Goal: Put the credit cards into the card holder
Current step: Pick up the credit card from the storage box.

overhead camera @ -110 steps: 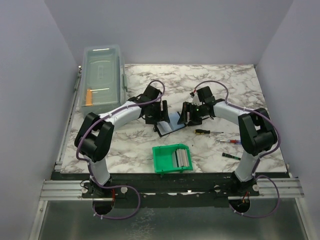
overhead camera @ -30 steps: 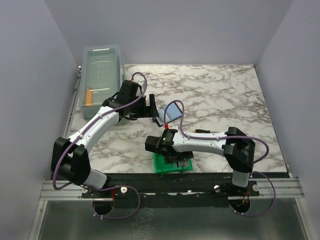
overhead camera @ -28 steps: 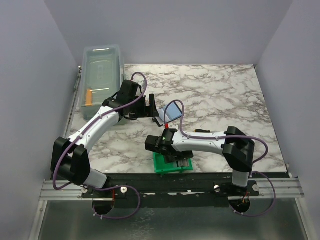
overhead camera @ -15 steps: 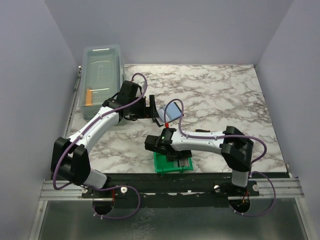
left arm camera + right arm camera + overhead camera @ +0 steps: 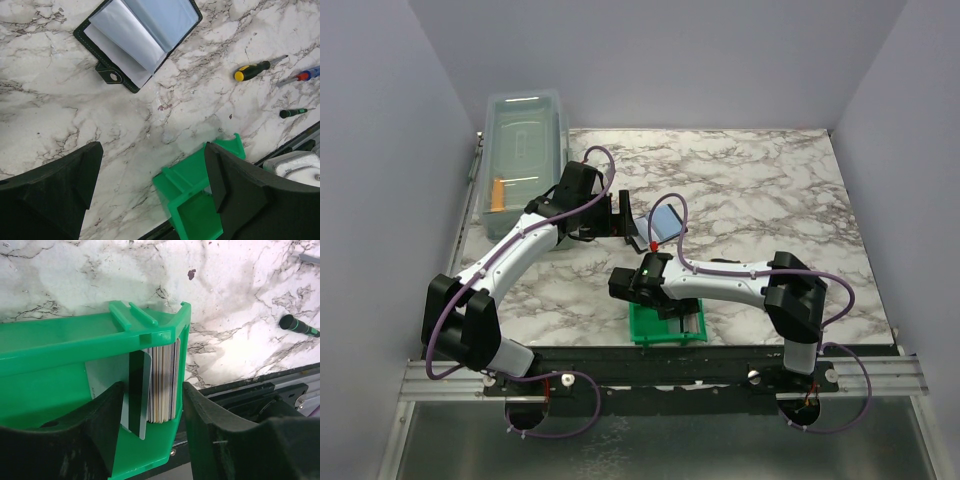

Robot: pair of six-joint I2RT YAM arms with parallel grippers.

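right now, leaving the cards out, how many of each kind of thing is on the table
screwdrivers: 3
green bin: 1
card holder: 1
clear lidded box: 1
total: 6

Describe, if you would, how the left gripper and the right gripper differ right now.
The left gripper is wide open with nothing between its jaws; the right gripper straddles the credit cards standing in the green bin, jaws narrower, grip unclear. The left gripper hangs beside the open card holder; the right gripper reaches into the bin. Both are black.
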